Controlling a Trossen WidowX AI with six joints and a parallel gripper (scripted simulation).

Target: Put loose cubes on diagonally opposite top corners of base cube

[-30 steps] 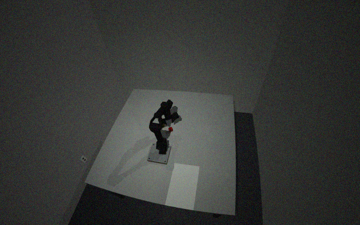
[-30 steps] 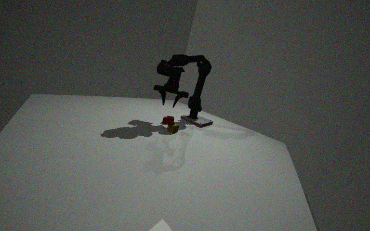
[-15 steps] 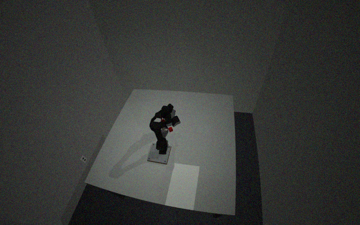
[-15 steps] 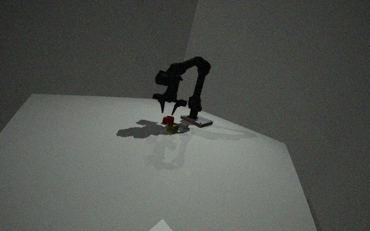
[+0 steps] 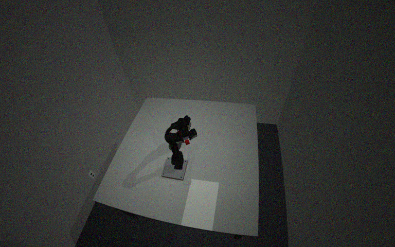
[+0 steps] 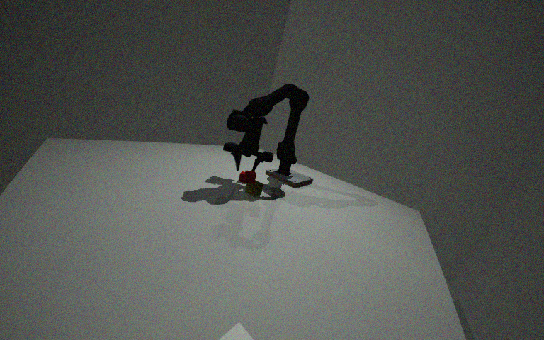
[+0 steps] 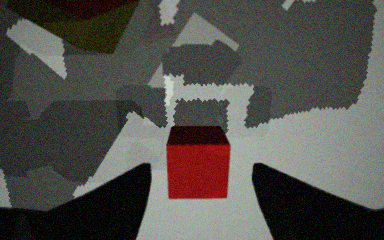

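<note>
The near red cube point(image 5: 187, 142) point(image 7: 198, 171) had one bright, almost square face and one very dark red side. It was in the space between the two fingertips, and it looked square to them, not turned. The end effector point(image 5: 189, 135) point(image 6: 245, 170) point(image 7: 202, 171) was pointing down with its black fingers apart, a bit more than halfway open. In the wrist view a pale strip of table was seen on each side of the cube, so the fingers were not clamped on it, and they held nothing.

Farther, at the upper left of the wrist view, there was the yellow-olive base cube point(image 6: 253, 188) point(image 7: 107, 37). A second red cube point(image 7: 92, 6), in dark shade, was above it, cut by the edge of this view. In the exterior view the red patch point(image 6: 247, 176) was behind and above the base cube, but I could not tell the two red cubes apart there.

Behind these, the black arm point(image 5: 177, 157) point(image 6: 295, 120) was bent high over the cubes. It stood on a pale base plate point(image 5: 165, 174) point(image 6: 307, 180), fixed on the white table point(image 5: 230, 145) point(image 6: 160, 260).
</note>
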